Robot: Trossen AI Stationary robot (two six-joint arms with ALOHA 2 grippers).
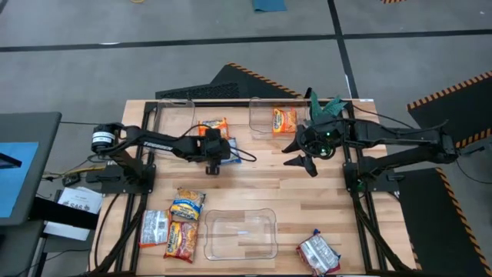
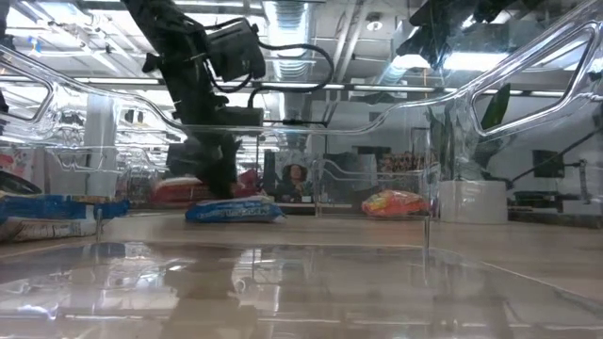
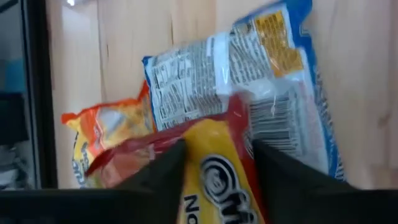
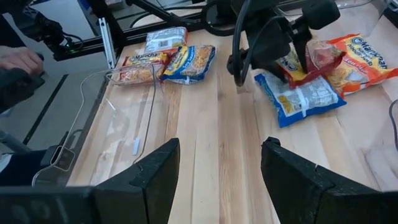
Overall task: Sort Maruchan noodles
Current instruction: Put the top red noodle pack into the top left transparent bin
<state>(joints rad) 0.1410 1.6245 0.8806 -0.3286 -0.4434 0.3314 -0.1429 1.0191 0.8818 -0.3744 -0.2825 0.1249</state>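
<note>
My left gripper is at the table's far middle, shut on a red-and-yellow noodle packet, which also shows in the right wrist view. Under it a blue packet lies flat on the table, printed back up, and an orange packet lies beside it. My right gripper is open and empty, to the right of them. Another orange packet lies in a far clear bin. Three packets lie at the near left, and a red-and-silver one at the near right. My left gripper pinches the red-and-yellow packet between its two fingers, one on each long side. The fingers come from above, pointing down. The packet sits tilted above the blue packet; whether its lower end touches that packet I cannot tell.
An empty clear bin stands at the near middle, and clear bins along the far edge. A green plant stands at the far right by my right arm. A person's hand shows beyond the table's near side.
</note>
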